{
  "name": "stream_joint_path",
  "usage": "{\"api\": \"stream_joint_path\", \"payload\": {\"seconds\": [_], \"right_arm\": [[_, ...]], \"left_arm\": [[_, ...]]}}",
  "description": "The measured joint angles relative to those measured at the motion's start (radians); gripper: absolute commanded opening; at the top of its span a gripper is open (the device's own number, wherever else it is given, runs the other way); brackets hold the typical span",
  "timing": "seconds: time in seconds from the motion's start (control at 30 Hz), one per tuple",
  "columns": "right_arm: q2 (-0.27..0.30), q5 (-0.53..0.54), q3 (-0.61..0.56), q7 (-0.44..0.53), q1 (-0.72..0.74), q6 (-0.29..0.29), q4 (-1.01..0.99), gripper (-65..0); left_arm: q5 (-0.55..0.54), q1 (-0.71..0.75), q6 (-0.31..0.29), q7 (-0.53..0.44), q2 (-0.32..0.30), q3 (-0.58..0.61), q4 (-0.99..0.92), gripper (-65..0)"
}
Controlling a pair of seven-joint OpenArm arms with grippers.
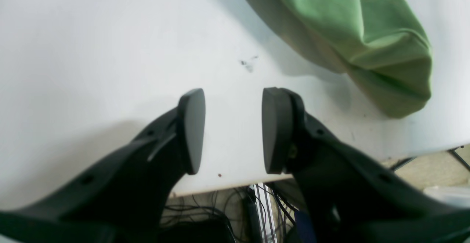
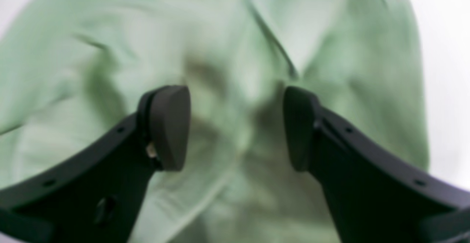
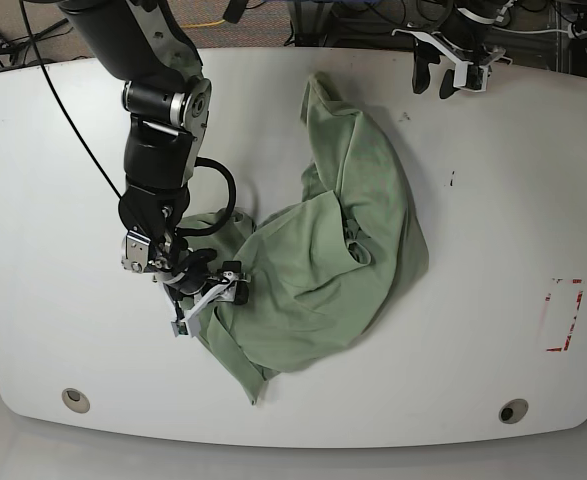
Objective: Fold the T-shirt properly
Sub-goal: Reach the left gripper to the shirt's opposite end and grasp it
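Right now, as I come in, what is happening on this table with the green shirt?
A two-armed robot is working on folding a T-shirt, which lies crumpled in a heap on the white table, not yet flattened or folded. The right pincer is open and low over the shirt's left side in the base view; it grips nothing. The left pincer is also open and empty, held over bare table near the far edge, beside one end of the shirt.
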Motion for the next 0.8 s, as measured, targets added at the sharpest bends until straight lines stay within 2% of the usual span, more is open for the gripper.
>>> {"api": "stream_joint_path", "payload": {"seconds": [0.27,0.57,0.63,0.77,0.8], "right_arm": [[-0.001,0.011,0.001,0.016,-0.018,0.003,0.006,-26.6],[-0.053,0.010,0.000,0.003,-0.008,0.000,0.005,-27.9],[-0.056,0.006,0.000,0.002,-0.003,-0.004,0.005,-32.7],[-0.057,0.006,0.000,0.002,0.005,-0.004,0.005,-50.6],[-0.056,0.006,0.000,0.002,0.005,-0.004,0.005,-57.1]], "left_arm": [[0.000,-0.009,0.000,0.003,0.000,0.001,0.000,-41.3],[0.000,-0.021,0.000,0.003,0.000,0.010,0.000,-41.3],[0.001,-0.024,0.002,0.002,-0.002,0.022,0.000,-41.3],[0.000,-0.024,-0.001,0.003,-0.005,0.052,0.000,-41.3],[0.000,-0.027,-0.001,0.003,-0.005,0.057,0.000,-41.3]]}}
